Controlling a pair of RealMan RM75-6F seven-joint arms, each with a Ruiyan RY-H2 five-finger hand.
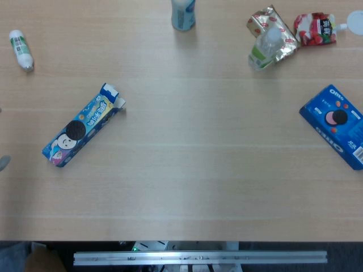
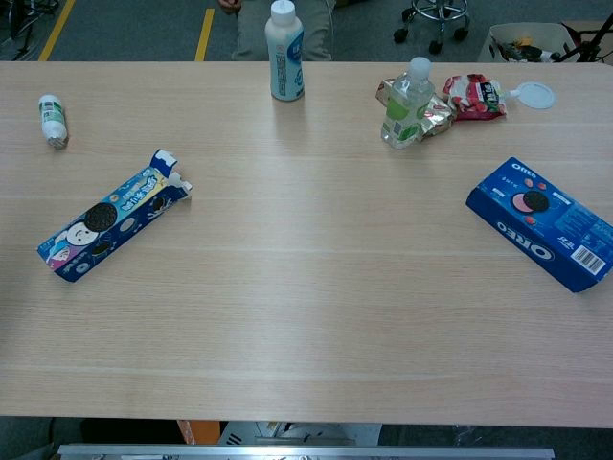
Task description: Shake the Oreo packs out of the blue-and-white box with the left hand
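The blue-and-white Oreo box lies flat and slanted on the left part of the table. Its flaps stand open at the far right end. In the chest view the same box shows no packs outside it, and its inside is hidden. A small grey sliver at the left edge of the head view looks like a tip of my left hand, well left of the box and apart from it. My right hand does not show in either view.
A dark blue Oreo box lies at the right edge. Along the far side stand a white drink bottle, a water bottle in front of snack packets, and a small lying bottle at far left.
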